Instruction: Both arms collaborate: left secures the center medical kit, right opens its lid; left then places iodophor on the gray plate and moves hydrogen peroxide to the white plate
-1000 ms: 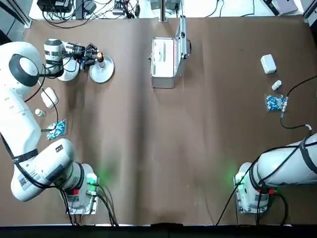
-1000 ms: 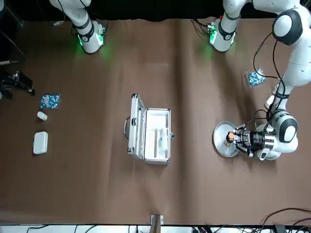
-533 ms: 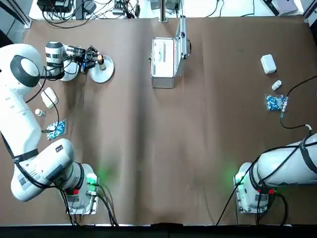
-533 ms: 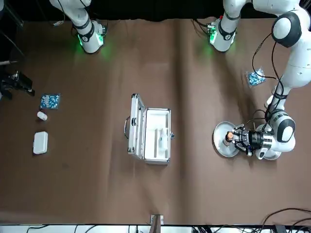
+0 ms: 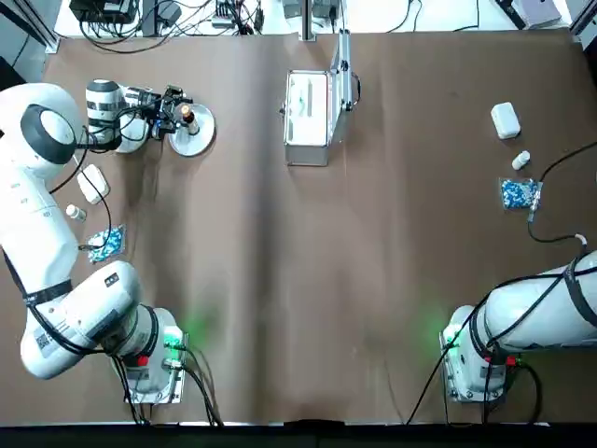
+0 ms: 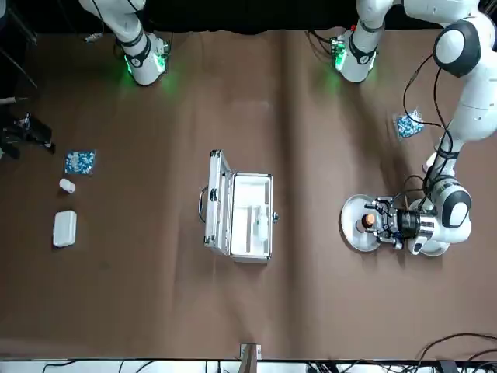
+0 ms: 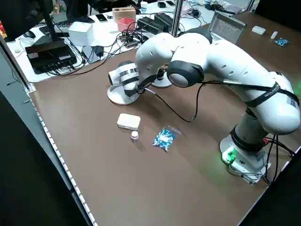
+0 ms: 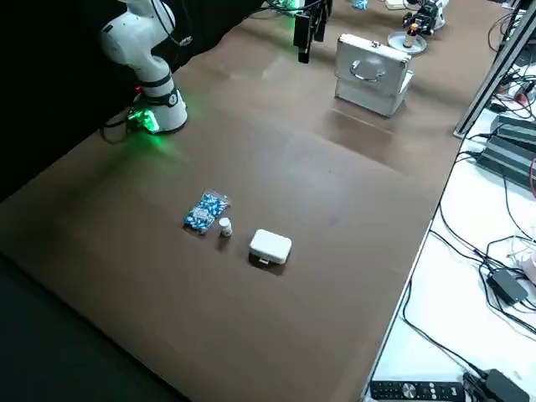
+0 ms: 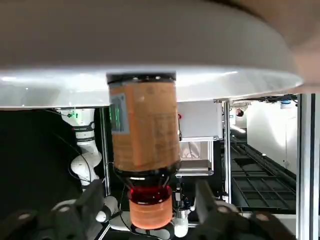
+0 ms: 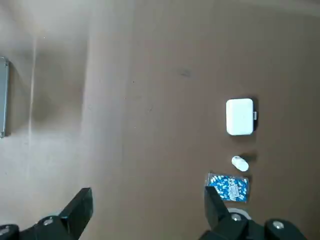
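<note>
The iodophor [image 5: 189, 119] stands upright on the gray plate [image 5: 201, 139], apparently so its base can carry it; the left end effector [image 9: 150, 192] is spread around it, likely for release, while the right end effector [image 10: 148, 192] idles open above the bench [image 10: 150, 150], well aside.

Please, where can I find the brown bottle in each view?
Top view: upper left, brown bottle.
Front view: right of centre, below mid-height.
Left side view: cannot be seen.
Right side view: near the top edge, right of centre.
Left wrist view: large, near the middle.
Right wrist view: not in it.
Landmark: the silver case, seen in top, front and both side views.
</note>
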`<state>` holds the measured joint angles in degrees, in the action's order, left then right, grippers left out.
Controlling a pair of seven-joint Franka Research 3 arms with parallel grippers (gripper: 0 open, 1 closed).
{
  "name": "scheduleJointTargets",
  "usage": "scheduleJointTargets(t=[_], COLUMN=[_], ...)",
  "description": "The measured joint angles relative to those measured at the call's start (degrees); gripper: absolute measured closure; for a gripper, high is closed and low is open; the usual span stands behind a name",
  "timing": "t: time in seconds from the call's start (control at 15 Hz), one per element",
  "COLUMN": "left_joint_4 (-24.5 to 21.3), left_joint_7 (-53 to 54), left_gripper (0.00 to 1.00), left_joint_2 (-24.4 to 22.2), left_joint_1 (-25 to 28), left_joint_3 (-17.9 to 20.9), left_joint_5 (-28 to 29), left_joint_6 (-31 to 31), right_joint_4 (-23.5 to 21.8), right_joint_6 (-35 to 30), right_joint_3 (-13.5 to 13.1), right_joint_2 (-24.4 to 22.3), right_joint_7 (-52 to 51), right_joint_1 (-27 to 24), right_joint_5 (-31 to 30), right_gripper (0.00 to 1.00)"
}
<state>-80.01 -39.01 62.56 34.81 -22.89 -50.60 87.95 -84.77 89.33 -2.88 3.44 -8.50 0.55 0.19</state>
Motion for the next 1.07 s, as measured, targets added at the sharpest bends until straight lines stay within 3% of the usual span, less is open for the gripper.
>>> scheduleJointTargets(t=[0.13, 0.53, 0.67, 1.07], left_joint_4=[0.72, 1.70, 1.70, 2.37], left_joint_7=[-0.30, -3.28, -6.60, -16.22], left_gripper=[0.00, 0.00, 0.00, 0.00], left_joint_2=[-0.62, -8.61, -12.68, -17.51], left_joint_1=[-0.21, -1.73, -5.25, -13.44], left_joint_3=[-0.01, -0.22, -0.15, -0.10], left_joint_5=[0.54, 5.69, 7.02, 9.14], left_joint_6=[0.00, -0.17, -0.09, 1.57], right_joint_4=[0.00, 0.00, 0.01, 0.04], right_joint_6=[0.00, -0.02, -0.02, -0.02], right_joint_3=[0.00, -0.05, -0.12, -0.12], right_joint_2=[0.00, 0.00, 0.00, 0.00], right_joint_7=[0.00, 0.00, 0.00, 0.00], right_joint_1=[0.00, -0.03, -0.08, -0.10], right_joint_5=[0.00, 0.00, 0.00, 0.00], right_gripper=[0.01, 0.01, 0.01, 0.01])
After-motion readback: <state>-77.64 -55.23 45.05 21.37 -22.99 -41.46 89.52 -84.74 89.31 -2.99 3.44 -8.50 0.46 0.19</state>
